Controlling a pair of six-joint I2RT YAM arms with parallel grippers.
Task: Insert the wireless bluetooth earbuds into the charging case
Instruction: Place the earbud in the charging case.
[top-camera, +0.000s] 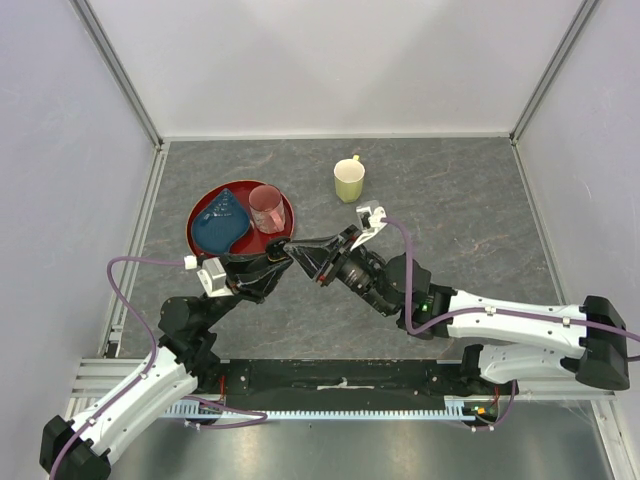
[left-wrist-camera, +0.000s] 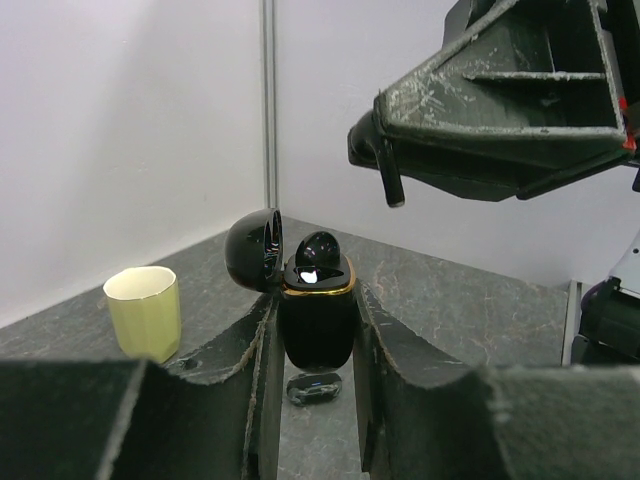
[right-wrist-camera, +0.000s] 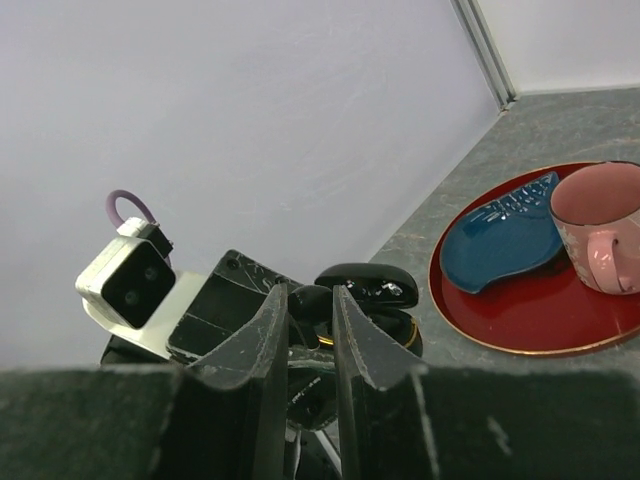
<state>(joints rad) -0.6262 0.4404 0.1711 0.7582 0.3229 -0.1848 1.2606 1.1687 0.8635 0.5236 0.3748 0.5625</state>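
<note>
Left hand: the left hand (left-wrist-camera: 315, 305) is shut tight on the charging case (left-wrist-camera: 318, 325). One finger presses on each side of it.
Charging case: it is small, black and shiny, with a thin gold ring (left-wrist-camera: 318, 291) around the top. It stands straight up in the low middle of the left wrist view. Its round lid (left-wrist-camera: 255, 250) is flipped open to the left.
Earbud in the case: one earbud (left-wrist-camera: 320, 250) sits in the top of the case. Only its round, shiny black head pokes out, just right of the lid.
Right hand: the right hand (right-wrist-camera: 308, 295) is narrow. It pinches a second earbud (left-wrist-camera: 391, 180) at its tip.
Second earbud: it is tiny and black, and its short stem points down. In the left wrist view it hangs at the upper right, above the case and not touching it.
Where the hands meet: in the top view, both hands come together in the middle of the grey table (top-camera: 450, 200).
Yellow mug: the yellow mug (left-wrist-camera: 143, 312) stands on the table at the left of the left wrist view, apart from the case.
Red tray: the red tray (right-wrist-camera: 520, 335) is at the right of the right wrist view. A blue dish (right-wrist-camera: 500, 240) and a pink cup (right-wrist-camera: 600, 225) sit on it.
</note>
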